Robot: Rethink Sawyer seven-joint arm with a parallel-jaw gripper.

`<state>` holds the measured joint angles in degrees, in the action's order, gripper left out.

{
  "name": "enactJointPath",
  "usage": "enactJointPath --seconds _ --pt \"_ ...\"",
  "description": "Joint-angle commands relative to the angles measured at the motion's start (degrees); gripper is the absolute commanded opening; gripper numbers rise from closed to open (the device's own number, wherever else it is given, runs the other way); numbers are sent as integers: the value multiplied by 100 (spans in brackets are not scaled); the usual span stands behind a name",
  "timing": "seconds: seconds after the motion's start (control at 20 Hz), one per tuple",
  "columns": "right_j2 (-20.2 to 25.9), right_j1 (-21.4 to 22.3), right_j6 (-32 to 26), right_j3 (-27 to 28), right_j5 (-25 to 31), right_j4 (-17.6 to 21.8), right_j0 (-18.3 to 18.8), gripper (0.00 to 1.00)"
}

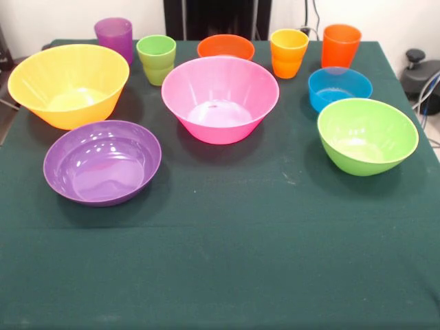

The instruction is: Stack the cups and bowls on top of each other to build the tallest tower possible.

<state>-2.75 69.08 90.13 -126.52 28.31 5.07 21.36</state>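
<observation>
All cups and bowls stand apart on the green tablecloth (227, 261); no tower is built. At the back stand a purple cup (114, 36), a light green cup (156, 58), a yellow-orange cup (289, 52) and an orange cup (341, 45). The small orange bowl (225, 46) sits at the back middle. The small blue bowl (339, 87) is at the right. The large bowls are yellow (69, 84) at the left, pink (220, 98) in the middle, purple (102, 162) at the front left and light green (367, 135) at the right. The gripper is out of view.
The robot's dark pedestal (217, 17) rises behind the table's far edge. Cables and a dark object (421, 72) lie off the table's right side. The tablecloth's near half holds nothing.
</observation>
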Motion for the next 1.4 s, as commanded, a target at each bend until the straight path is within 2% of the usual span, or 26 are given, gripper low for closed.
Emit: enactJointPath --seconds 0.05,0.2,0.35,0.45,0.5,0.65,0.8,1.05,1.4 --pt "220 -1156 730 222 -695 398 -8 100" --pt "310 -1462 759 175 -1145 257 115 100" --pt "316 -1735 766 230 -1278 205 158 100" --pt "641 -1984 667 107 -1378 -35 465 100" --pt "661 -2044 654 128 -1396 -31 483 100" --pt "527 -2111 710 245 -1403 65 371 100" --pt "618 -2294 696 322 -1453 6 482 100" --pt "523 -2674 746 558 -1741 85 470 100" --pt "458 -2859 741 777 -1780 86 456 100"
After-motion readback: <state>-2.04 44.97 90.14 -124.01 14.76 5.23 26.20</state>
